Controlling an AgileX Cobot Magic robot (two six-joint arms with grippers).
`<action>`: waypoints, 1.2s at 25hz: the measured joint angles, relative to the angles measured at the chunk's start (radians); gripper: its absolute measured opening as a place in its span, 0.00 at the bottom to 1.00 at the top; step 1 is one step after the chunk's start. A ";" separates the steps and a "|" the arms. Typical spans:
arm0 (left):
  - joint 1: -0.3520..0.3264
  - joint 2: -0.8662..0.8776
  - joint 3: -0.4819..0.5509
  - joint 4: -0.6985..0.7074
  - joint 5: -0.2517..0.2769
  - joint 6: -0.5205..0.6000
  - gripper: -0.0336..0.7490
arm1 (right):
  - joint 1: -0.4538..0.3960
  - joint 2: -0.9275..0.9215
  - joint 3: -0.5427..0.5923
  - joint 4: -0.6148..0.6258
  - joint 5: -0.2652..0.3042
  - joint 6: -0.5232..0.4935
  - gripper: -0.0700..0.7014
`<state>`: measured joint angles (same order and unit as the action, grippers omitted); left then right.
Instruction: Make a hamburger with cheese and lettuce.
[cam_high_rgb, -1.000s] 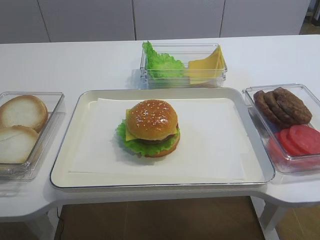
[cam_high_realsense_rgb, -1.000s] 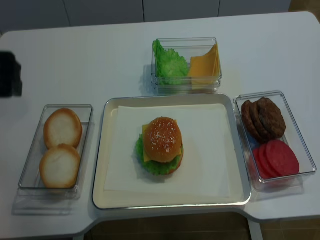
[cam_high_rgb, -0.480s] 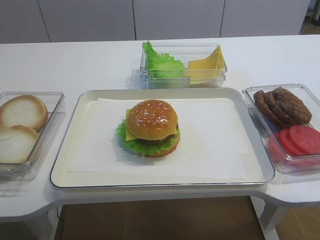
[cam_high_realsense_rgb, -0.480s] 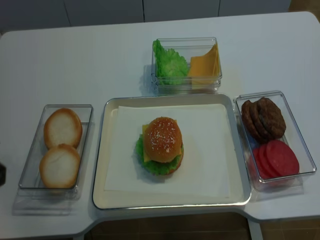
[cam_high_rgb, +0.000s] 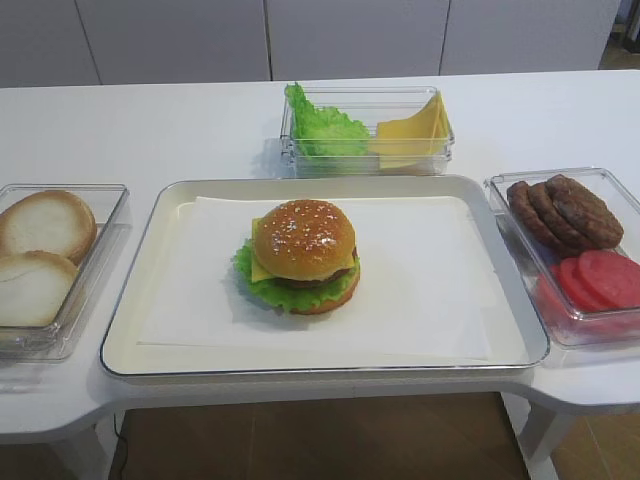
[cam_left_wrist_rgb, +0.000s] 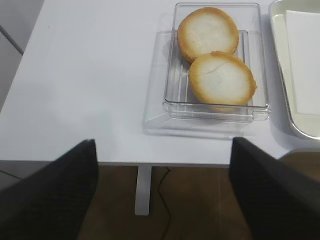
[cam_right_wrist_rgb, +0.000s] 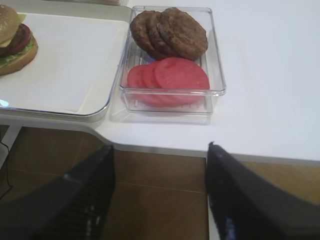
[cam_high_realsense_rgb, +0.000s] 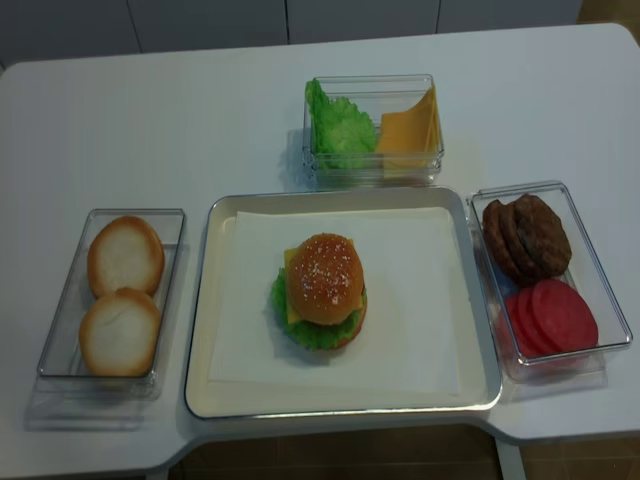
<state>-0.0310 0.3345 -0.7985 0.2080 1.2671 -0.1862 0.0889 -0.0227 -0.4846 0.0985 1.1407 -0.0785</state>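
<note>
Assembled hamburger sits at tray centre; both grippers spread, empty.
Stack looks light, layers slippery: I'd grip bun sides, three and nine o'clock.

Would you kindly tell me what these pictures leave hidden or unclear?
- Hamburger: right wrist view's left edge cuts it off.
- Hamburger's bottom bun: mostly hidden under the lettuce in both high views.
- Tray: cropped in left wrist view.
- Both grippers: absent from the high views; fingers blurred close up.
</note>
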 joint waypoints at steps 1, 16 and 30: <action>0.000 -0.035 0.014 0.000 0.002 0.000 0.82 | 0.000 0.000 0.000 0.000 0.000 0.000 0.67; 0.000 -0.352 0.205 -0.101 0.014 0.076 0.82 | 0.000 0.000 0.000 0.000 0.000 0.000 0.67; 0.000 -0.352 0.283 -0.182 -0.032 0.159 0.82 | 0.000 0.000 0.000 0.000 0.000 0.000 0.67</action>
<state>-0.0310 -0.0173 -0.5154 0.0256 1.2347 -0.0273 0.0889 -0.0227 -0.4846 0.0985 1.1407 -0.0785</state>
